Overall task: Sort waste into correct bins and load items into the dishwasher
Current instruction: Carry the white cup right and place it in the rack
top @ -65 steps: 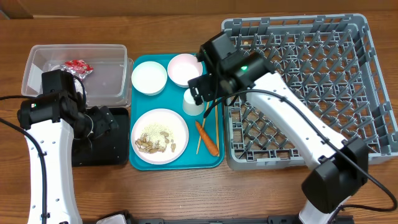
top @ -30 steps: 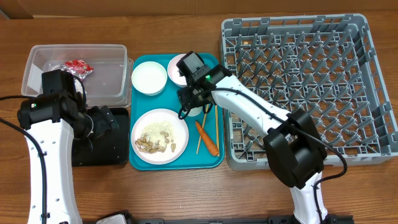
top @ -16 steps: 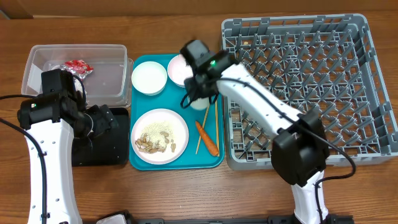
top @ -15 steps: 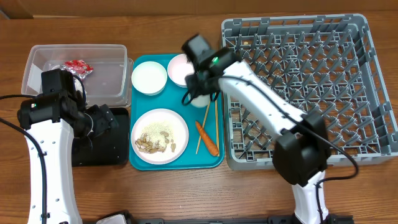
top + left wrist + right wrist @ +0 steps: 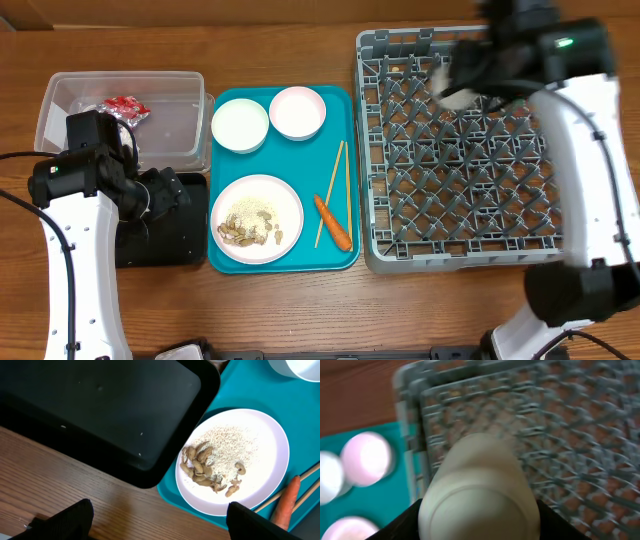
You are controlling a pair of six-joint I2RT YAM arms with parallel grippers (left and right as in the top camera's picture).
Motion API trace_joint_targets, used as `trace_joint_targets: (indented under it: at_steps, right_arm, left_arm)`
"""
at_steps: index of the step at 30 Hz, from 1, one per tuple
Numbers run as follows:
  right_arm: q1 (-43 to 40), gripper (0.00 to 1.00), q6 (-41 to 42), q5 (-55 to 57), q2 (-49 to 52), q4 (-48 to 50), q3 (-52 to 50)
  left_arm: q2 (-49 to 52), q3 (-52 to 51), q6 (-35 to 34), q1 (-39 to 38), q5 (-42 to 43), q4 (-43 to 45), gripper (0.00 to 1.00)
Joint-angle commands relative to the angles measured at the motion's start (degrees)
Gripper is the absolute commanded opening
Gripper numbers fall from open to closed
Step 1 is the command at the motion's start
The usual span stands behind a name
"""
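- My right gripper point(image 5: 479, 527) was clamped on the white cup point(image 5: 480, 485), a finger on either side of its body and its base turned toward the wrist camera. I judge I held it this way so it could go down mouth-first among the pegs.
- The cup hung over the far part of the dishwasher rack point(image 5: 480, 180). Both views of it were blurred, so I could not tell how close it was to the pegs.
- The rack itself held nothing that I could see.
- My left gripper point(image 5: 157, 522) stood wide open with nothing between its fingers. It sat low over the table point(image 5: 75, 480), above the black tray point(image 5: 100, 410). That was likely to stay out of the other arm's path while staying near the waste.
- The black tray was bare inside.
- The clear tub point(image 5: 60, 120) held the red-and-silver wrapper point(image 5: 127, 107). My left arm covered the near corner, so I could not tell what else lay there.
- The teal tray point(image 5: 340, 255) carried two white bowls point(image 5: 240, 125) point(image 5: 297, 112), both apparently empty.
- It also carried the plate point(image 5: 260, 435), with peanut shells point(image 5: 200, 462) and rice crumbs point(image 5: 227, 442) heaped on it.
- The carrot point(image 5: 333, 222) and chopsticks point(image 5: 335, 190) lay loose on the teal tray beside the plate, close together.
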Motion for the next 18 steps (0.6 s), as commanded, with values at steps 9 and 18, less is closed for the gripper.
trace_joint_targets:
  at_steps: [9, 18]
  right_arm:
    - [-20.94, 0.52, 0.37, 0.57, 1.46, -3.93, -1.60]
    - [-23.82, 0.52, -1.33, 1.25, 1.46, 0.81, -14.73]
  left_arm:
    - [-0.07, -0.42, -0.55, -0.02, 0.42, 0.26, 0.87]
    - [-0.07, -0.42, -0.55, -0.02, 0.44, 0.17, 0.87]
